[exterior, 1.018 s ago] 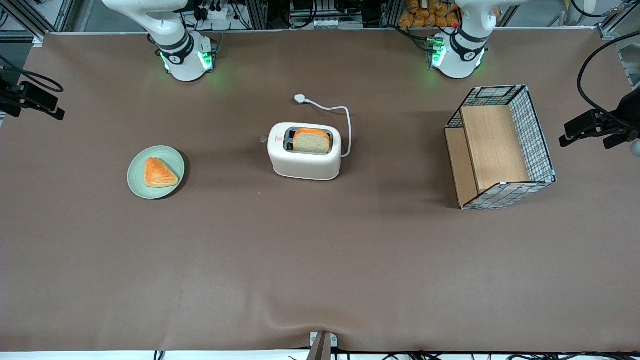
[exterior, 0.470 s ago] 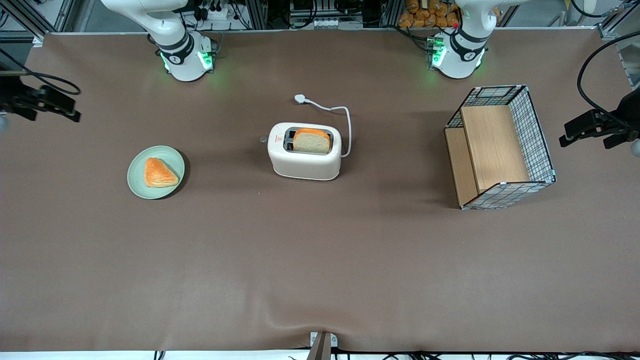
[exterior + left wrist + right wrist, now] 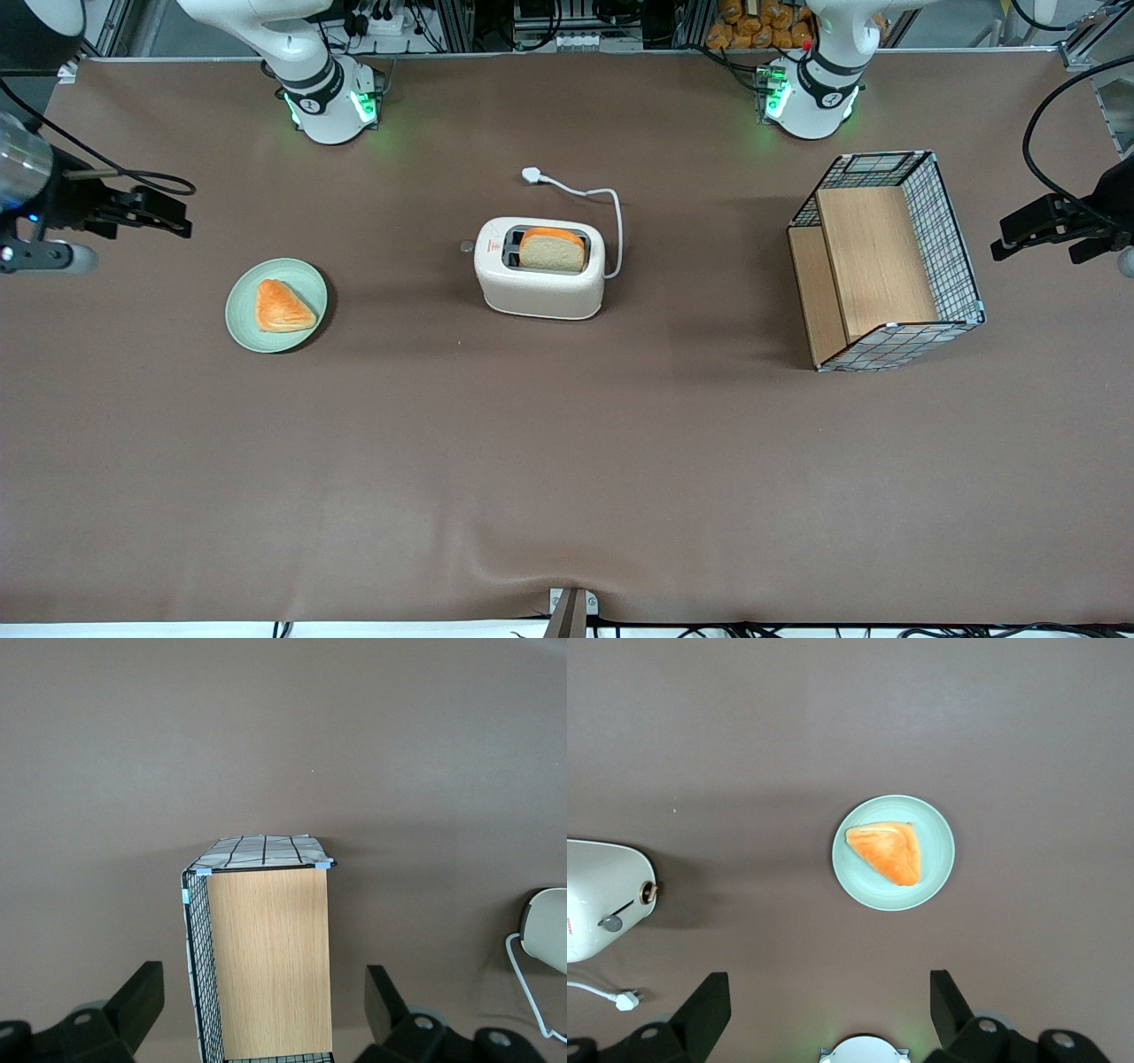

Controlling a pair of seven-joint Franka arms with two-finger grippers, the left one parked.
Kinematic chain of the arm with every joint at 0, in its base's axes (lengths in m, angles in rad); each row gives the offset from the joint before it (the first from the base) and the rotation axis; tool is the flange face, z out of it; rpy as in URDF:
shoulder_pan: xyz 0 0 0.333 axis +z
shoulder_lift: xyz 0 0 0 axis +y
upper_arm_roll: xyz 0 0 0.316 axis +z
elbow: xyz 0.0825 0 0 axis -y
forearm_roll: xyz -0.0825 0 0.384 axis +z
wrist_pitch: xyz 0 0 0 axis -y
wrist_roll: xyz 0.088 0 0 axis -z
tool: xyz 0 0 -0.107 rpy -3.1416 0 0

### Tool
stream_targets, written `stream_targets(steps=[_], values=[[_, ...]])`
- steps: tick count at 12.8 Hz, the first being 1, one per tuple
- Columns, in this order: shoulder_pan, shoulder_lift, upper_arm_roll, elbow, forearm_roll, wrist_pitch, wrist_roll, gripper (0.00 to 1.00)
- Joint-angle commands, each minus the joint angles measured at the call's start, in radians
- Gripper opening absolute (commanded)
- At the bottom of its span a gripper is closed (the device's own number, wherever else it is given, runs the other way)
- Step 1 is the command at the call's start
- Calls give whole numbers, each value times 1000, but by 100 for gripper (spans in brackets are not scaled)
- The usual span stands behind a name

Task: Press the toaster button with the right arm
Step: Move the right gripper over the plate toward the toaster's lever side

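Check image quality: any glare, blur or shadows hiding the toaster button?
Front view: even light, no glare; toaster button small but sharp beside the toaster; gripper open, toward the working arm's end. Right wrist view: soft shadow beside the toaster, button clear.

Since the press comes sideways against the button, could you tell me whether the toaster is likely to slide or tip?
The toaster looks squat and broad-based, so tipping seems unlikely. It stands loose on smooth cloth, cord slack and unplugged, so it may well slide. The gripper, open, hangs near the working arm's table end, far from the toaster button.
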State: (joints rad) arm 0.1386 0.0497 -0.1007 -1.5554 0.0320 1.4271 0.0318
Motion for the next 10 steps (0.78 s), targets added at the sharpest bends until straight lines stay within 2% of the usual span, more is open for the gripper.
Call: stream_targets(steps=[1,6,10], values=[[15,4,-2,-27,81,-11,19,100],[27,30,-2,-130,287,0,51,100],[93,47,-2,-150,339,7,160,100]])
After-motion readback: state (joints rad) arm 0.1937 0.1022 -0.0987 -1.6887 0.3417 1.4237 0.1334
